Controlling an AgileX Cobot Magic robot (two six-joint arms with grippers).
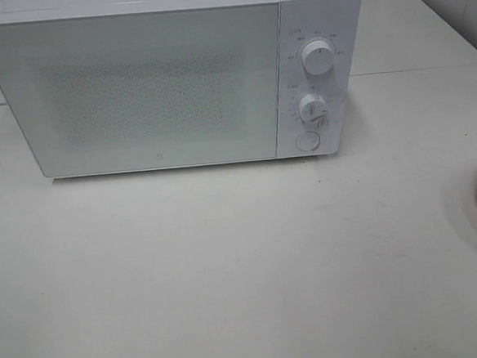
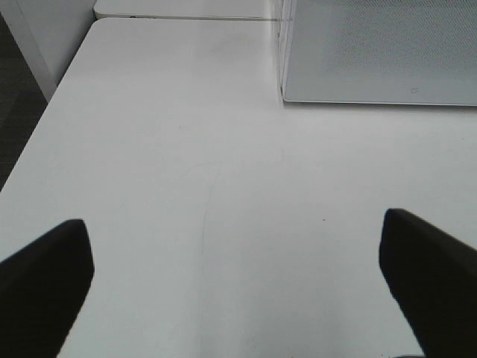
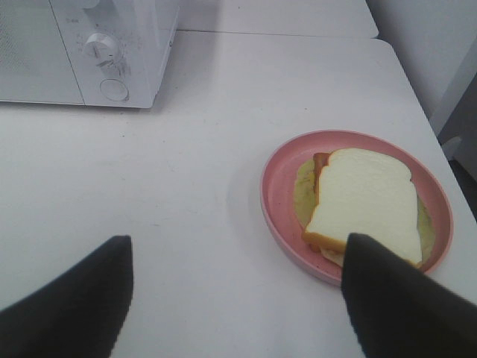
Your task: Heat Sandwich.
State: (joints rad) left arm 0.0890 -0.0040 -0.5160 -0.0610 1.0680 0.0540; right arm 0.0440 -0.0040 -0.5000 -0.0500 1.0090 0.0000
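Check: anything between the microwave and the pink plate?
Nothing. In the right wrist view, only bare white table separates the microwave from the pink plate holding the sandwich.

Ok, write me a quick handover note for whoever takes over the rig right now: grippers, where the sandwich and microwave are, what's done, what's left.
Left gripper: jaws open, empty, over bare table in front of the microwave's left corner.
Right gripper: jaws open, empty, near the pink plate, not touching the food.
Sandwich: on the pink plate, on the table to the right of the microwave; only the plate's edge shows in the high view.
Microwave: at the back of the table, door shut, nothing touching its knobs.
Done: nothing visible yet.
Left: open the door, put the sandwich in, shut it, set the knobs.
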